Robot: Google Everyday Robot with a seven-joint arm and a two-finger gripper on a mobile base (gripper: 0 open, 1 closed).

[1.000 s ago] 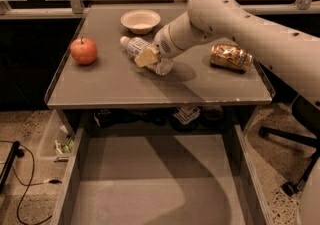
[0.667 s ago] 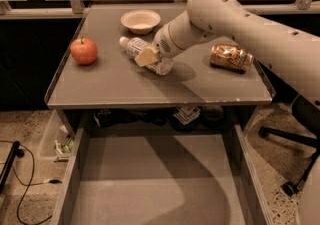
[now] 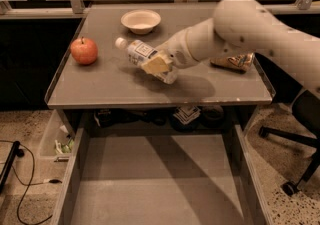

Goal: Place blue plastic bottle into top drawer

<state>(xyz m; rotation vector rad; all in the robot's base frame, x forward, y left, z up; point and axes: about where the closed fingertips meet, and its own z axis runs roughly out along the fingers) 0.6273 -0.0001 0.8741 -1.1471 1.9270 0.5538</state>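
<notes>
The blue plastic bottle [image 3: 136, 51] lies tilted over the middle of the grey tabletop [image 3: 100, 86], its white cap pointing up and left. My gripper [image 3: 158, 64] reaches in from the right and is shut on the bottle's lower end, its pale pads covering that part. A shadow lies on the table under it. The top drawer [image 3: 150, 184] stands pulled open below the table's front edge, showing a bare grey floor.
A red apple [image 3: 84, 50] sits at the table's left and a white bowl [image 3: 141, 20] at the back. A gold-brown can [image 3: 232, 62] lies at the right, partly behind my arm. A chair base [image 3: 292, 141] stands on the floor at the right, cables [image 3: 20, 179] at the left.
My arm's elbow has shifted a little to the right and lower. The bottle in the gripper has risen a little.
</notes>
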